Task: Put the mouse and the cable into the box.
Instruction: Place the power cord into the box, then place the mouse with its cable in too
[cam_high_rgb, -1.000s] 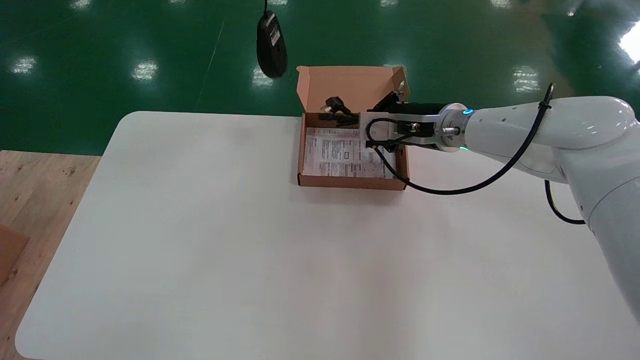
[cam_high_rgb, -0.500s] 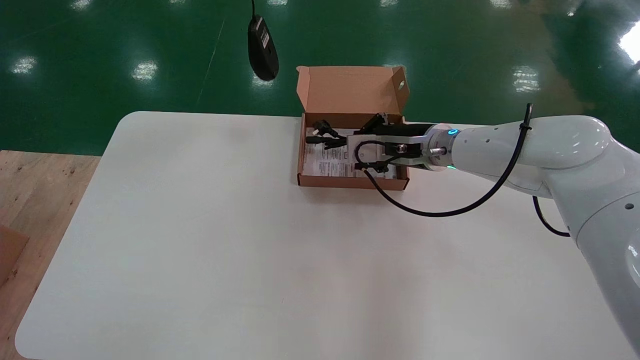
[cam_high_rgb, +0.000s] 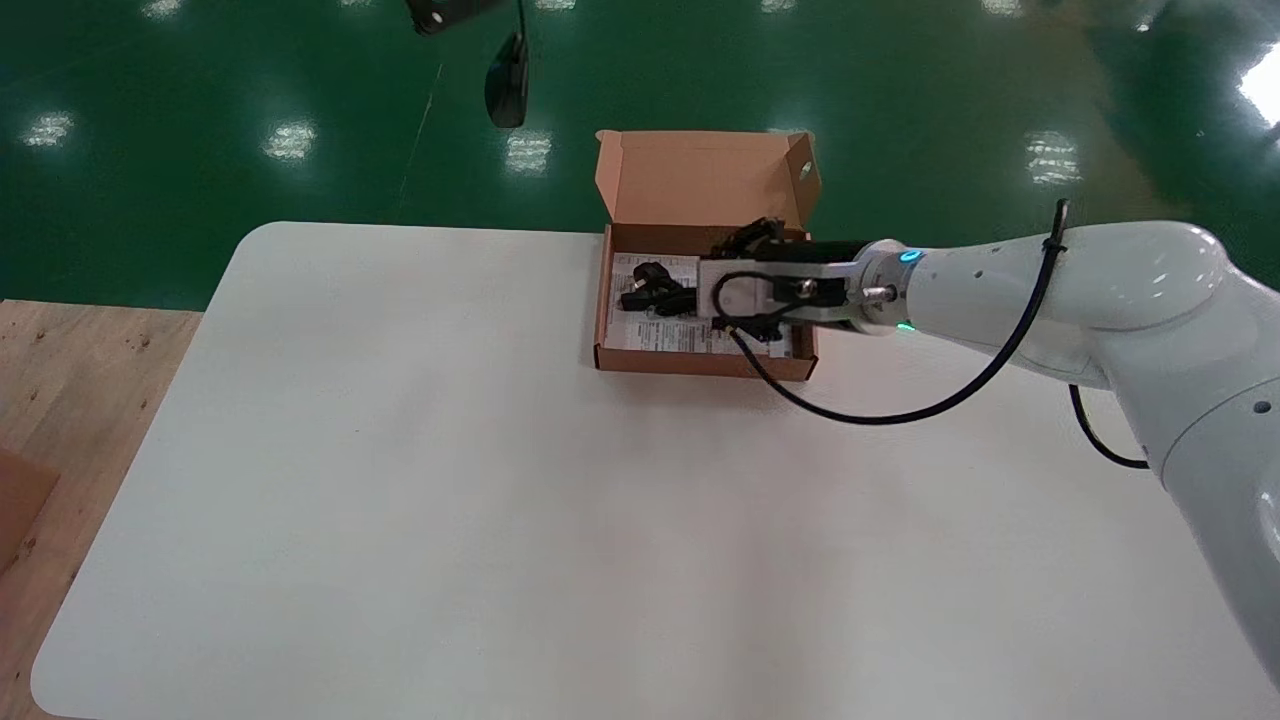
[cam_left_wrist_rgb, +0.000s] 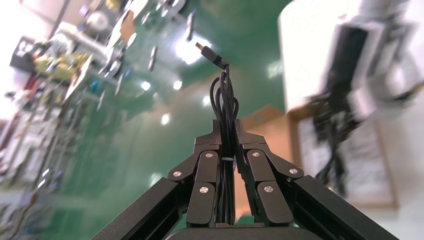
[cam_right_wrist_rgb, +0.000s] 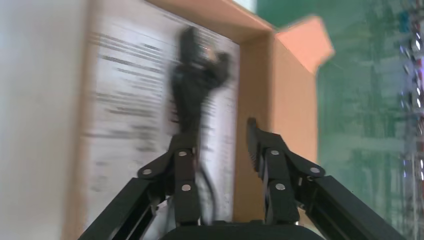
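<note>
Spreading right gripper (cam_right_wrist_rgb: 220, 135) wide over box (cam_high_rgb: 700, 365) at tabletop's (cam_high_rgb: 500, 500) 12 o'clock. Cable (cam_high_rgb: 655, 292), carried a second ago, now lies on leaflet (cam_high_rgb: 660, 335) inside, toward box's 9 o'clock side. Cable step looks done. Left gripper (cam_left_wrist_rgb: 227, 150) clamps mouse cord (cam_left_wrist_rgb: 226, 100). Mouse (cam_high_rgb: 507, 80) has swung farther toward 11 o'clock and dangles outside box.

Bright, even overhead light. Ceiling lamps mirrored as white spots on glossy floor (cam_high_rgb: 200, 120); strongest glare at far right corner. Table (cam_high_rgb: 400, 500) pale, evenly lit; only faint soft shadow along box (cam_high_rgb: 700, 365) front wall. Left wrist view: left gripper (cam_left_wrist_rgb: 228, 145) and clamped cable (cam_left_wrist_rgb: 225, 100) crisp, background smeared, table edge blown out white. Right wrist view: heavy motion blur over box, print on sheet (cam_right_wrist_rgb: 125, 100) unreadable; right gripper (cam_right_wrist_rgb: 220, 132) crisp.
</note>
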